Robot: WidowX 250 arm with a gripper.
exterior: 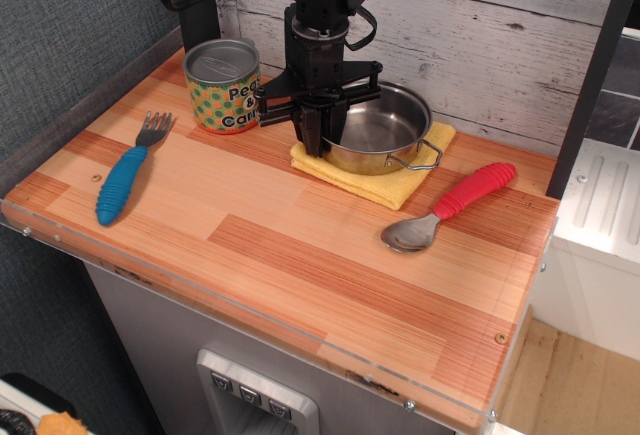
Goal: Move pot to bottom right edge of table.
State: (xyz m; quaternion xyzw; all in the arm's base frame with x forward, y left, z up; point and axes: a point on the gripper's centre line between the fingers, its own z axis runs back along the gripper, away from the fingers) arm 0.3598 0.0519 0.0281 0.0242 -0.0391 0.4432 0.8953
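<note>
The shiny steel pot point(385, 130) with wire loop handles sits on a yellow cloth point(385, 180) at the back middle of the striped wooden table point(300, 255). My black gripper point(320, 133) hangs from above at the pot's left rim. Its fingers are closed together on that rim, one inside and one outside. The pot looks slightly raised and shifted on the cloth.
A "Peas & Carrots" tin can point(222, 85) stands left of the gripper. A blue-handled fork point(128, 173) lies at the left. A red-handled spoon point(450, 205) lies to the right of the cloth. A white wood wall stands behind.
</note>
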